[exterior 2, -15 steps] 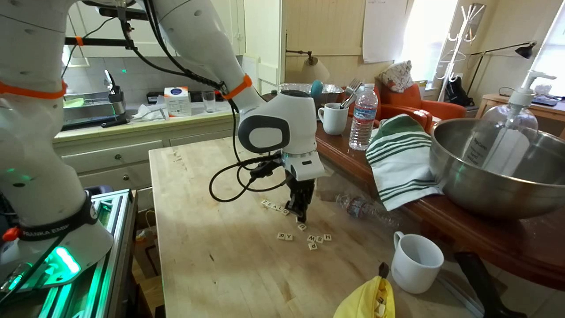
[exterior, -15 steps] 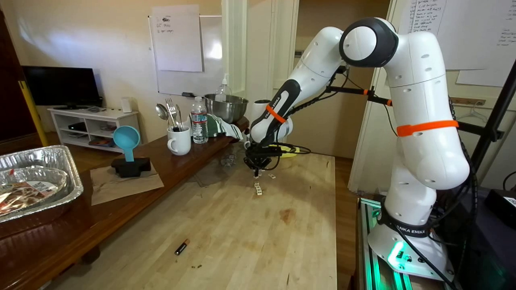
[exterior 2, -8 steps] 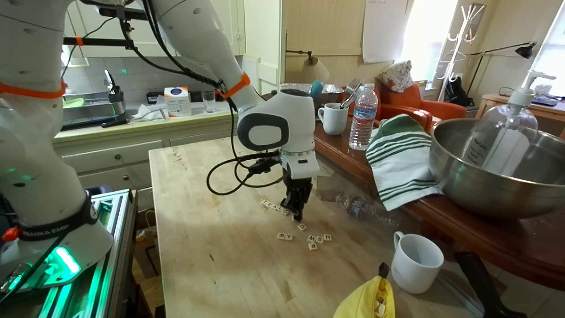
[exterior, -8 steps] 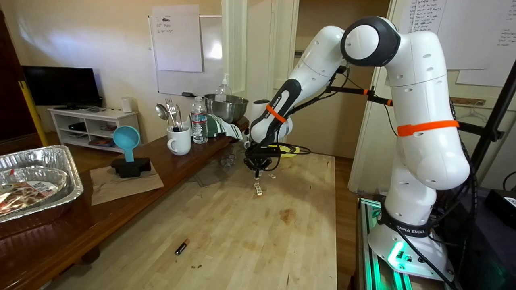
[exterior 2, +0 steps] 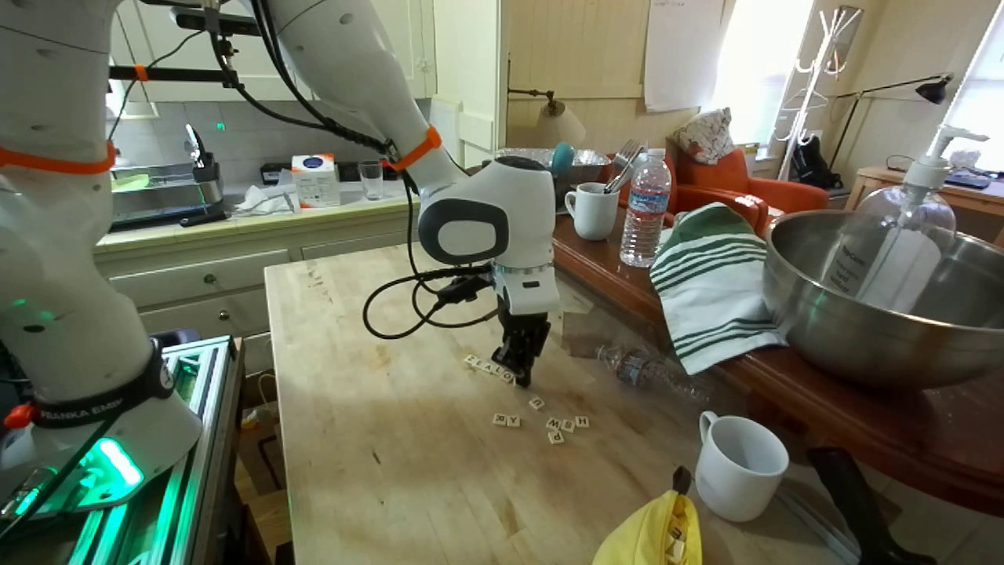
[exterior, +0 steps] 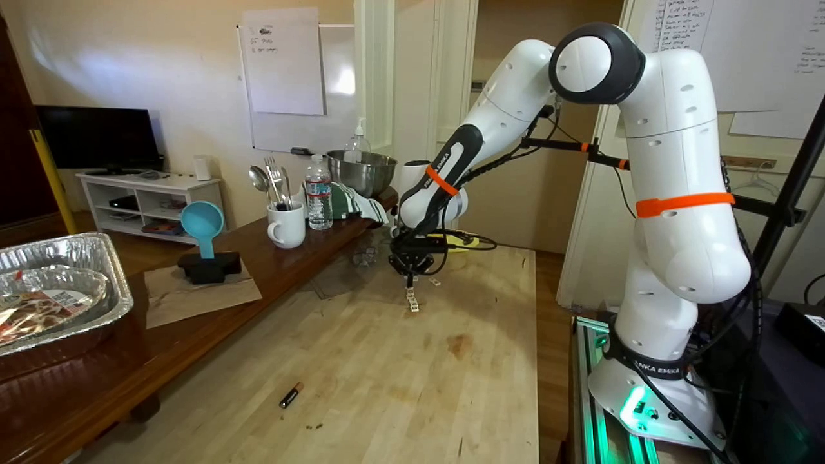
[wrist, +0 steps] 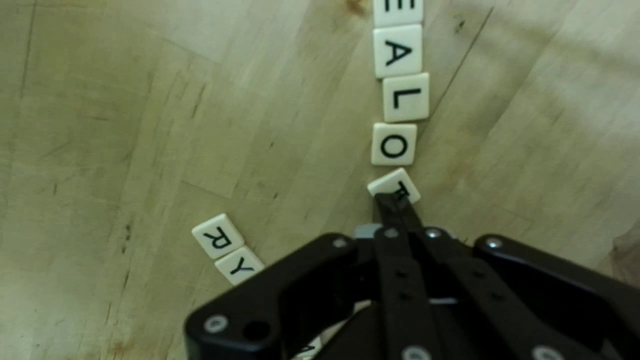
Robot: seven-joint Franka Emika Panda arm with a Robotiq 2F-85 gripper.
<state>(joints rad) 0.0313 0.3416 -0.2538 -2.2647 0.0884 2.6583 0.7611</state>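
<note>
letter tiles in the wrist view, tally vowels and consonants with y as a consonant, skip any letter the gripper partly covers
Vowels: 3 (E tile, cut by the frame edge; A tile; O tile)
Consonants: 3 (L tile; R tile; Y tile)
Total: 6

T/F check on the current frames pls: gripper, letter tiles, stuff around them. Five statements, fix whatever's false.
1. The gripper is shut. True.
2. In the wrist view, the O tile lies between the L tile and the skewed tile that the gripper partly hides. True.
3. All visible tiles form one row. False: the R tile and the Y tile lie side by side, off that row.
4. The pump bottle stands in the metal bowl. True.
5. Every mug is empty. False: the white mug on the dark counter holds cutlery.
</note>
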